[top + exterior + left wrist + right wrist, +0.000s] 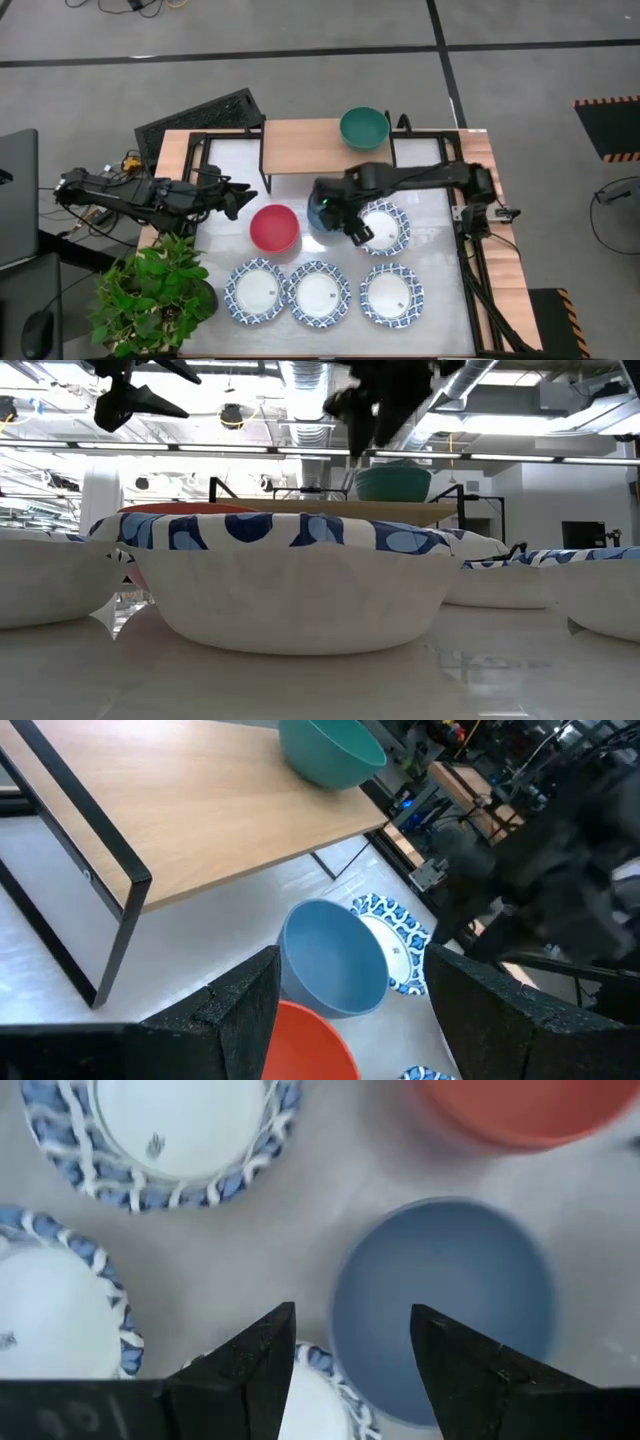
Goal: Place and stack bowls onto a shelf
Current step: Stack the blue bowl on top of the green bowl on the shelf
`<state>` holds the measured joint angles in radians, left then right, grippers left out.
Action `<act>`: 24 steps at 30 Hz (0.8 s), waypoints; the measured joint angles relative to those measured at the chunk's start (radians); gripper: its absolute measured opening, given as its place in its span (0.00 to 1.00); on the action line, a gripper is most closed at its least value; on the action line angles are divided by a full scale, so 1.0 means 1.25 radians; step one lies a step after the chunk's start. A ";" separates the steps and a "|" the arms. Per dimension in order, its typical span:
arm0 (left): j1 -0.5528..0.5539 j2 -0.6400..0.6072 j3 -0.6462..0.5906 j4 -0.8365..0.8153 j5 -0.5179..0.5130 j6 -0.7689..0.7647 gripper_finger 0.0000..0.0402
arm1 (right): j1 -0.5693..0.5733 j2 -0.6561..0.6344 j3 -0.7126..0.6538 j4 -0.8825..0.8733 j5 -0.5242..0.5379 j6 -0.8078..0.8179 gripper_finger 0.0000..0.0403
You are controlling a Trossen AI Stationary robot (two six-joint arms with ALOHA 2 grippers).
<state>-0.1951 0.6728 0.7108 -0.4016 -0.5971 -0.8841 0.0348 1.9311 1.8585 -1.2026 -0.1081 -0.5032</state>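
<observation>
A green bowl [363, 127] stands on the wooden shelf [300, 145] near its right end, also seen in the left wrist view as the green bowl [330, 750]. On the table in front of the shelf sit a red bowl [273, 228] and a plain blue bowl [445, 1300], with four blue-rimmed white bowls around them [319, 294]. My right gripper [350, 1360] is open and hovers over the blue bowl's near rim, one finger outside and one over the hollow. My left gripper [240, 195] is open, raised left of the red bowl.
A potted plant [150, 295] stands at the table's near left corner. The shelf's black legs [110, 890] stand on the table's far part. One patterned bowl [385, 228] lies partly under the right arm. A dark mat [200, 115] lies beyond the table's far left corner.
</observation>
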 joint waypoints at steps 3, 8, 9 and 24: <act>0.000 0.017 0.000 -0.001 0.004 -0.003 0.58 | 0.010 0.052 0.000 -0.007 0.000 -0.002 0.55; 0.000 0.040 0.000 -0.005 0.011 -0.006 0.58 | 0.015 0.122 -0.004 -0.003 -0.002 0.006 0.55; 0.000 0.043 0.000 -0.006 0.013 -0.006 0.58 | 0.015 0.129 -0.012 0.002 0.000 0.013 0.55; 0.000 0.060 0.000 -0.003 0.012 -0.016 0.58 | 0.002 0.197 -0.042 0.036 0.067 0.204 0.25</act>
<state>-0.1951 0.7483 0.7105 -0.4053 -0.5826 -0.9039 0.0377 2.1770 1.8061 -1.1573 -0.0242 -0.2486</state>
